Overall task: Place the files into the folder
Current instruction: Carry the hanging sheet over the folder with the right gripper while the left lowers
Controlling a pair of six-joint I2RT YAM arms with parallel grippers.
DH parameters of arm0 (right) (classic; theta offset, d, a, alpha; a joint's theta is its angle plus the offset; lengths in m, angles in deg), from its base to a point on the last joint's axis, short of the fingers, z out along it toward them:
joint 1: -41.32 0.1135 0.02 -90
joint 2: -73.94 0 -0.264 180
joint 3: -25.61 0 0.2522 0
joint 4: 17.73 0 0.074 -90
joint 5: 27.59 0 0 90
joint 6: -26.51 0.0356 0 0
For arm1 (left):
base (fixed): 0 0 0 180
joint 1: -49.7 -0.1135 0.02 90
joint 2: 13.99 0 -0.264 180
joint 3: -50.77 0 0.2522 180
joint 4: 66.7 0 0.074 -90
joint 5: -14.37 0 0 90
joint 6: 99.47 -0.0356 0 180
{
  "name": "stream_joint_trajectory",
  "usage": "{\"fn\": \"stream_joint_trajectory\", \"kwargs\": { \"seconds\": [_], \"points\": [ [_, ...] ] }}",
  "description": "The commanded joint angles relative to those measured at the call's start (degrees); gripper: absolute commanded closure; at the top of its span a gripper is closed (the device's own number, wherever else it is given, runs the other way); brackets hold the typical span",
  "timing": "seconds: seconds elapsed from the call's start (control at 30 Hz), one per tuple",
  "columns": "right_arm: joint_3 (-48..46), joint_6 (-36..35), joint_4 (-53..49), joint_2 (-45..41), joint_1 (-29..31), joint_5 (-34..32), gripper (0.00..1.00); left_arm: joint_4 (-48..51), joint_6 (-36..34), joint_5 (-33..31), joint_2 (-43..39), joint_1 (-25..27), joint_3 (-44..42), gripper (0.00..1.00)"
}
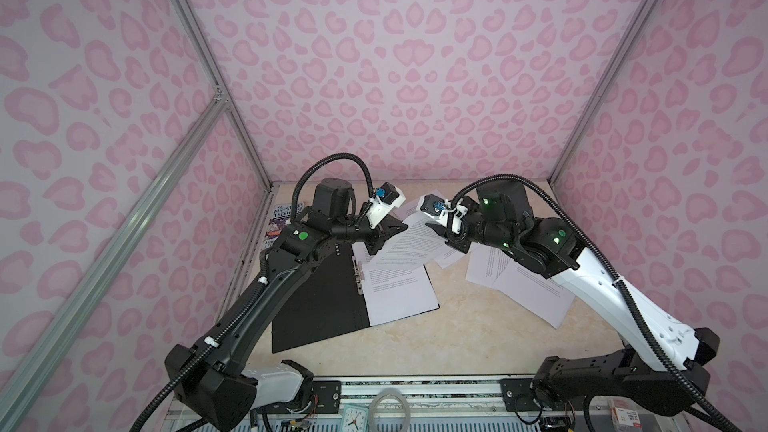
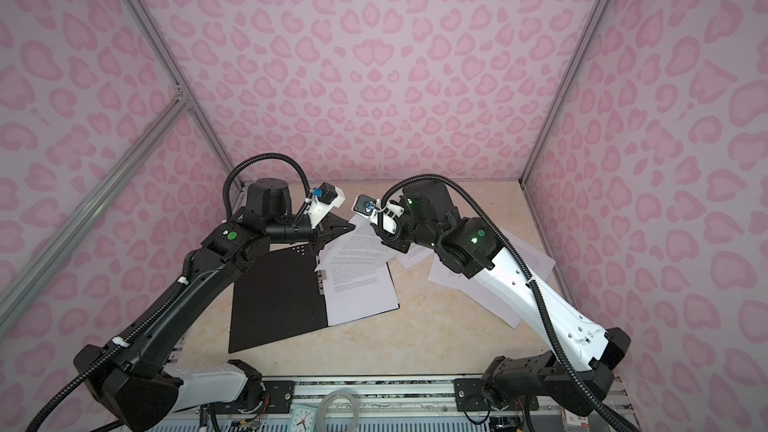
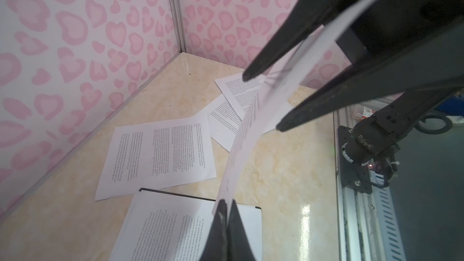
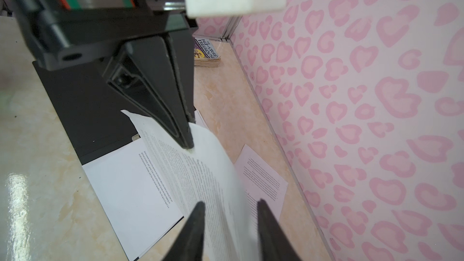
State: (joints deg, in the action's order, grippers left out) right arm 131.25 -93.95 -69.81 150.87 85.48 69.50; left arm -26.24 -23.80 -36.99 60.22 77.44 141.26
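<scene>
In both top views the left claw (image 1: 384, 238) (image 2: 332, 236) is closed tight on the left edge of a lifted sheet (image 1: 409, 238) (image 2: 361, 245) at mid-frame. The right claw (image 1: 436, 229) (image 2: 386, 238) sits at the sheet's right edge. The folder (image 1: 320, 301) (image 2: 274, 297) lies open just below them, left of centre, black inside up. A filed sheet (image 1: 399, 292) rests on its right half. Loose sheets (image 1: 528, 284) lie right of centre, partly under the right arm. A book (image 1: 284, 222) lies at the left edge of the cream marbled worktop (image 1: 436, 338). Pink heart-patterned walls (image 1: 415, 56) enclose the worktop on three sides.

In the left wrist view the left claw (image 3: 226, 204), at bottom centre, pinches the lifted sheet (image 3: 251, 134). The sheet curves up to the right claw (image 3: 263, 101) at upper right. Its jaws stand apart with the paper running between them. Loose sheets (image 3: 160, 156) lie flat at centre, and the folder (image 3: 200, 198) is at the bottom.

In the right wrist view the right claw (image 4: 231, 207), at the bottom, is spread open around the lifted sheet (image 4: 200, 171). Whether it touches the paper I cannot tell. The left claw (image 4: 187, 144) grips the sheet's far edge at centre. The folder (image 4: 82, 111) is at the left, and the book (image 4: 204, 51) lies near the top by the wall.
</scene>
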Motion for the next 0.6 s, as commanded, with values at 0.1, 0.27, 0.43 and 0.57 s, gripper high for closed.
{"fn": "stream_joint_trajectory", "kwargs": {
  "seconds": [0.1, 0.27, 0.43, 0.57],
  "points": [
    [4.9, 21.7, 2.2, 3.2, -7.7, 3.0, 0.01, -5.1, 17.4, -2.2, -1.2, 0.0, -4.1, 0.96],
    [8.7, 33.8, -1.3, 7.9, -14.7, 8.2, 0.01, -9.4, 27.4, -8.8, -5.5, -1.2, -12.0, 0.96],
    [8.4, 42.6, -3.6, 12.4, -16.8, 10.2, 0.01, -9.5, 36.0, -11.5, -10.7, -9.1, -21.4, 0.96],
    [4.0, 48.9, -1.9, 14.4, -16.8, 11.5, 0.01, -6.0, 35.8, -18.6, -13.7, -13.4, -28.1, 0.96]
  ]
}}
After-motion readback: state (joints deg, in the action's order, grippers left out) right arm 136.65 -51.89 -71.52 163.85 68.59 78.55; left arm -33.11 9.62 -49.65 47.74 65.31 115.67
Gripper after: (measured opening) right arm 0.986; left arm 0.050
